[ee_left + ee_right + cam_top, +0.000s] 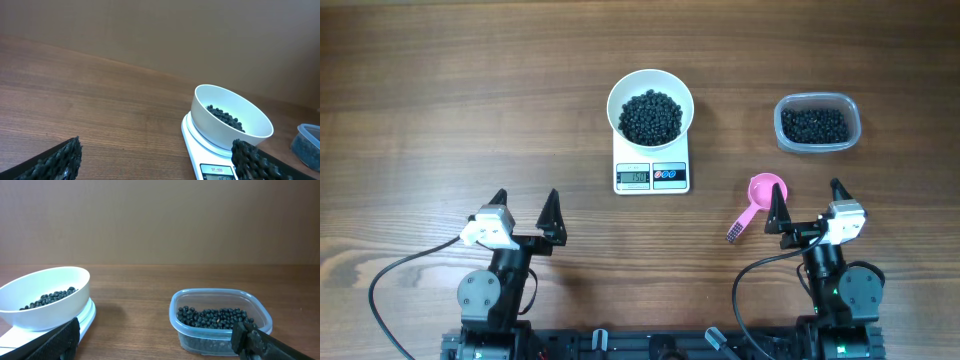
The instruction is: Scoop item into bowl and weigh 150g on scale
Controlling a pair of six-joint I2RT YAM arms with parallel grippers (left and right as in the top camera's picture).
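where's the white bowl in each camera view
overhead: the bowl is top centre, holding black beans.
left wrist: lower right, just above the camera's own right fingertip.
right wrist: at the left edge, partly cut off, above the left fingertip.
shared landmark: the white scale under the bowl shows in all three views.

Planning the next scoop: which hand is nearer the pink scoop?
Right. The right hand stands open right beside the pink scoop; the left hand is far off, on the other side of the scale.
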